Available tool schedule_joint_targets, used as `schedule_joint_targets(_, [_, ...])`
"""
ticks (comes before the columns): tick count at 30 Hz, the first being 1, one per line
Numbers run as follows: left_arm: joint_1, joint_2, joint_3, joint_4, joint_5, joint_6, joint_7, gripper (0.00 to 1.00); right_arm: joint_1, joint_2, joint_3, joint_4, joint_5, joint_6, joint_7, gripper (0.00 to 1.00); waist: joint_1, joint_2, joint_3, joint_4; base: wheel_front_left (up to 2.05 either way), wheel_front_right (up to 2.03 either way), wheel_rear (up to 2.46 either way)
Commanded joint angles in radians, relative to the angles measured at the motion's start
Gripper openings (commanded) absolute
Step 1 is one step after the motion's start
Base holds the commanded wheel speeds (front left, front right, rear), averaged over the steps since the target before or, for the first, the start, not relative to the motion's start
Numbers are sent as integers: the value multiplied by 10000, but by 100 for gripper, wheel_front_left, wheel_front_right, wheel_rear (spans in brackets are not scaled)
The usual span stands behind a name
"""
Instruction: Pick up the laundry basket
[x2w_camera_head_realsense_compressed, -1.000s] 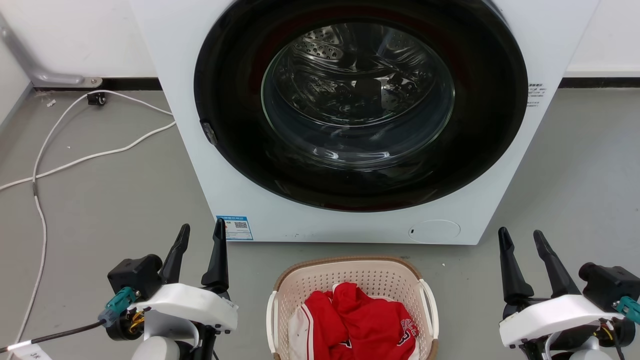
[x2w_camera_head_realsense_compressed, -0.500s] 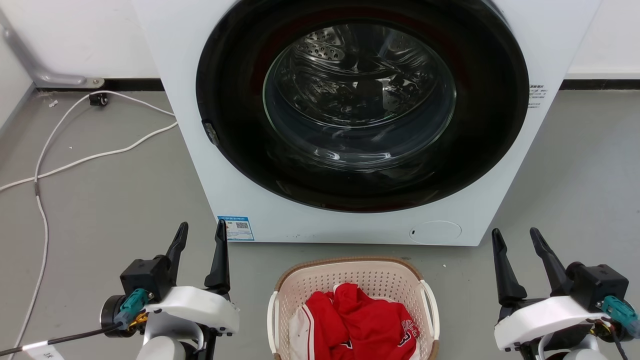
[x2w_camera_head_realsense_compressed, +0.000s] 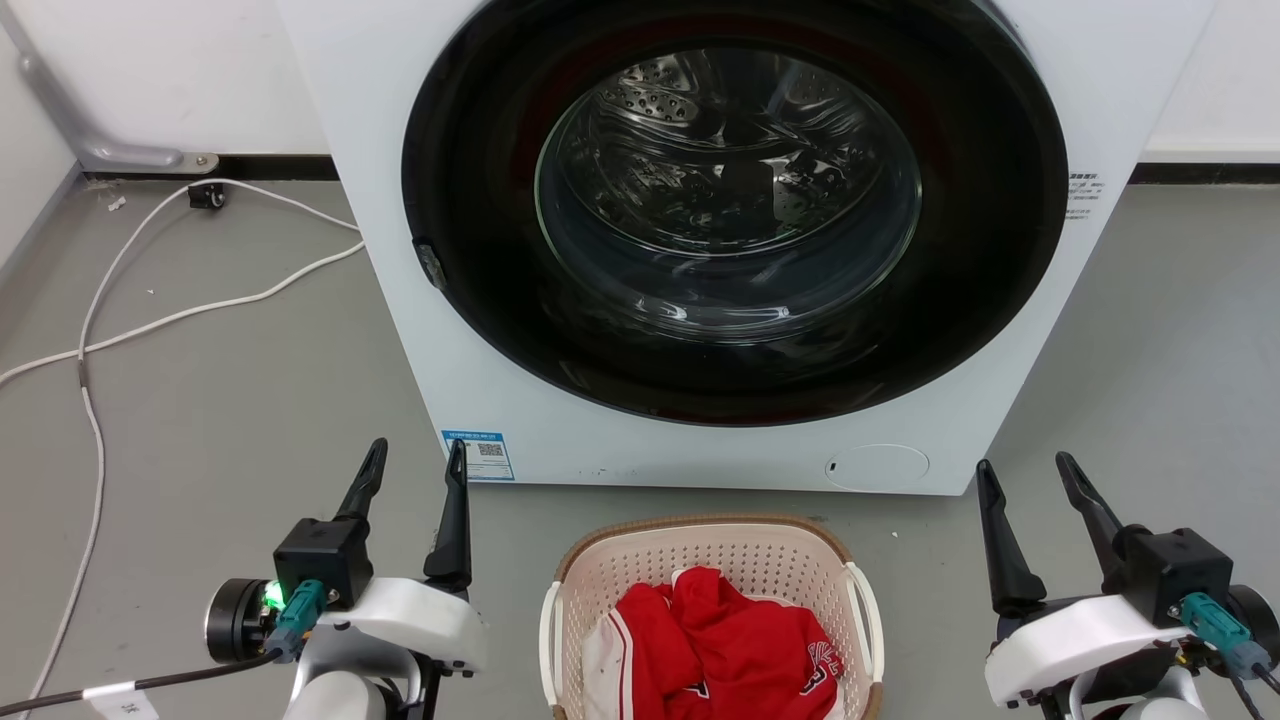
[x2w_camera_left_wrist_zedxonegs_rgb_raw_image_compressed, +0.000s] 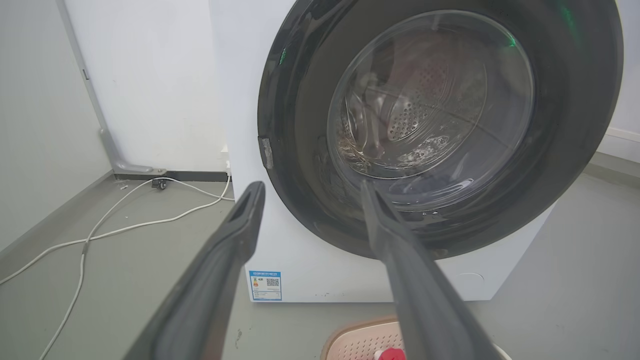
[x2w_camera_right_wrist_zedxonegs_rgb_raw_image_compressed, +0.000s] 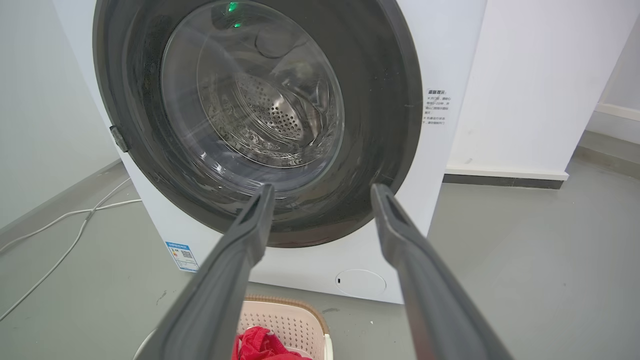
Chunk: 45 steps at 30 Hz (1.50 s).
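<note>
Cable (x2w_camera_head_realsense_compressed: 150, 320) lay loose on the grey floor (x2w_camera_head_realsense_compressed: 220, 430) at the far left. Next came the left end effector (x2w_camera_head_realsense_compressed: 418, 447), near and low. Its two dark fingers (x2w_camera_head_realsense_compressed: 452, 510) were spread apart with nothing between them. It had stayed in place since a second before, though the head camera had shifted a bit.

The laundry basket sat on the floor in the near middle, just in front of the big white washer (x2w_camera_head_realsense_compressed: 450, 350) with its round glass door (x2w_camera_head_realsense_compressed: 720, 200). Red clothes (x2w_camera_head_realsense_compressed: 730, 650) were piled inside the basket. Its white handles (x2w_camera_head_realsense_compressed: 872, 610) stuck out on the left and right sides, and no finger touched them.

The right end effector (x2w_camera_head_realsense_compressed: 1025, 464) was near and low on the right, also spread wide and empty. It had come a little to the left, toward the basket.

So both arms looked to be nearly still on the two sides. I think the pick-up had only just begun. Each end effector had to go lower and nearer to reach a handle before any lift.
</note>
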Motion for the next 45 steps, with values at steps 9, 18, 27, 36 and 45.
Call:
schedule_joint_targets(9, [-137,-59,-54,95,738,-7,-228,100,157,2,-1,-35,-597,-3,-187,100,0,0,-6,27,0,0,0])
schedule_joint_targets(18, [-144,-148,31,270,1243,-59,-391,100,235,5,-35,21,-977,-3,-338,100,0,0,-4,42,0,0,0])
schedule_joint_targets(27, [-138,-267,213,397,1223,-161,-422,100,203,5,-45,60,-987,-3,-320,100,0,0,2,17,0,0,0])
schedule_joint_targets(36, [-147,-331,368,579,1179,-281,-422,100,151,5,-75,117,-929,-3,-291,100,0,0,-28,-3,0,0,0])
schedule_joint_targets(45, [-178,-401,479,728,1109,-348,-422,100,172,5,-65,129,-876,-3,-271,100,0,0,-14,14,0,0,0])
